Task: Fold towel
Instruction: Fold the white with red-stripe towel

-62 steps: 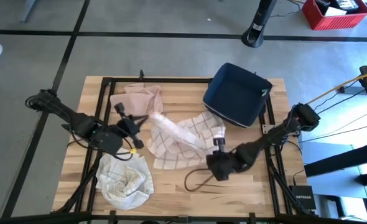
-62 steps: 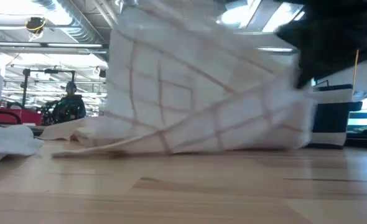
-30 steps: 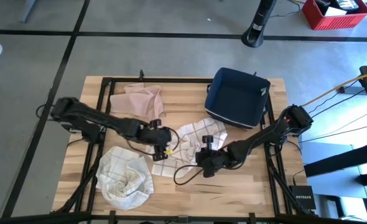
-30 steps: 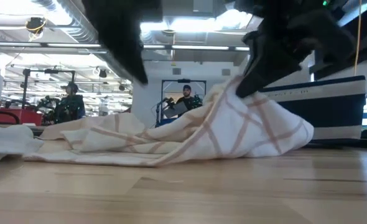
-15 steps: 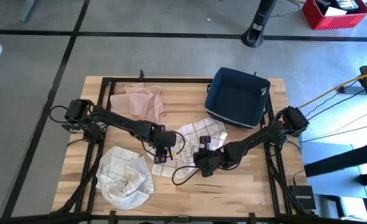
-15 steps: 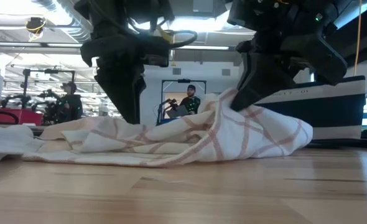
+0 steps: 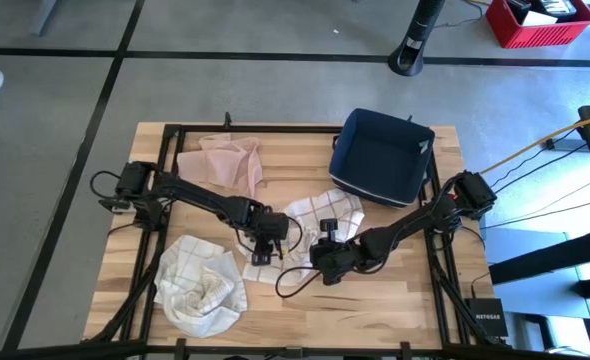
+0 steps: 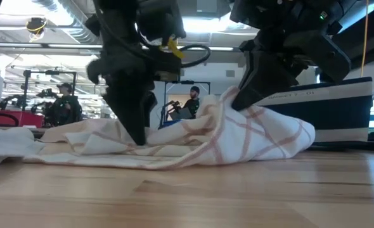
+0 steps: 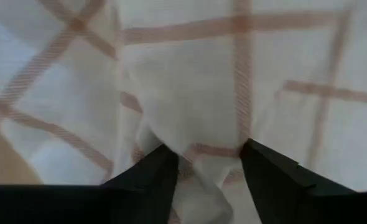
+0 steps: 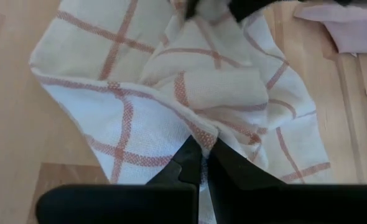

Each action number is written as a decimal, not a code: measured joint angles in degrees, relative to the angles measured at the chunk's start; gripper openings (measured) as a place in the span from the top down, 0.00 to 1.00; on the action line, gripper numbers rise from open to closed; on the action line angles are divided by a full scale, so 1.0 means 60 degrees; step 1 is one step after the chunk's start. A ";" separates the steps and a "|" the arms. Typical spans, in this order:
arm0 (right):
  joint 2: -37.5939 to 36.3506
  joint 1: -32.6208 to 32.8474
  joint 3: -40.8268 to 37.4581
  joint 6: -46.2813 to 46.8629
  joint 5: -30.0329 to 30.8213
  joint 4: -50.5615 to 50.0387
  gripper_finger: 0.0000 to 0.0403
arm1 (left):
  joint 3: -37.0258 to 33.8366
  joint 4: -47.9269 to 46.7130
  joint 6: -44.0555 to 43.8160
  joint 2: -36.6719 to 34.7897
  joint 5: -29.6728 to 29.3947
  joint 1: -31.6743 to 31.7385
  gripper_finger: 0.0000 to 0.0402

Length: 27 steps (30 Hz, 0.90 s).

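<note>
1. checked towel (image 7: 310,225) lying crumpled near the middle of the wooden table (image 7: 395,300), white with thin orange-red lines, bunched into soft folds rather than flat.
2. left gripper (image 7: 260,248) down at the towel's edge on the left arm's side, fingers (image 9: 152,177) spread apart with a ridge of cloth rising between them; not pressed onto the fabric in the left wrist view.
3. in the low view, same gripper (image 8: 136,130) pointing straight down, tips reaching the cloth (image 8: 206,136) close to the tabletop.
4. right gripper (image 7: 327,238) at the towel's opposite side, fingers pressed together and pinching a fold; in the right wrist view, tips (image 10: 202,152) meeting on a puckered seam of the checked cloth (image 10: 171,81).
5. from table height, right gripper (image 8: 250,88) holding that fold raised, so the towel peaks under it and slopes down to the wood on both sides.
6. dark blue bin (image 7: 383,155) just beyond the towel, toward the far right of the table.
7. pale pink cloth (image 7: 225,160) at the far left, close to the towel.
8. another crumpled checked cloth (image 7: 203,285) at the near left corner, close to the left gripper but not touching it.
9. two people (image 8: 190,101) visible in the room behind the table.
</note>
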 joint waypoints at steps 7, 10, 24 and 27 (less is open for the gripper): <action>0.0000 0.0000 0.0000 -0.0042 -0.0002 0.0051 0.95 | 0.0004 -0.0199 0.0388 -0.0621 -0.0044 0.0077 0.91; 0.0000 0.0000 0.0000 -0.0044 -0.0004 0.0074 0.95 | 0.0004 -0.0291 0.0502 -0.1115 -0.0510 -0.0024 0.98; -0.0004 0.0000 0.0000 -0.0044 -0.0022 0.0206 0.94 | 0.0004 -0.2712 -0.1621 -0.4346 -0.6737 -0.1021 0.99; -0.0004 0.0000 0.0004 0.0123 -0.0083 0.0183 0.89 | 0.0007 -0.3500 -0.2395 -0.4660 -0.7453 -0.1115 0.99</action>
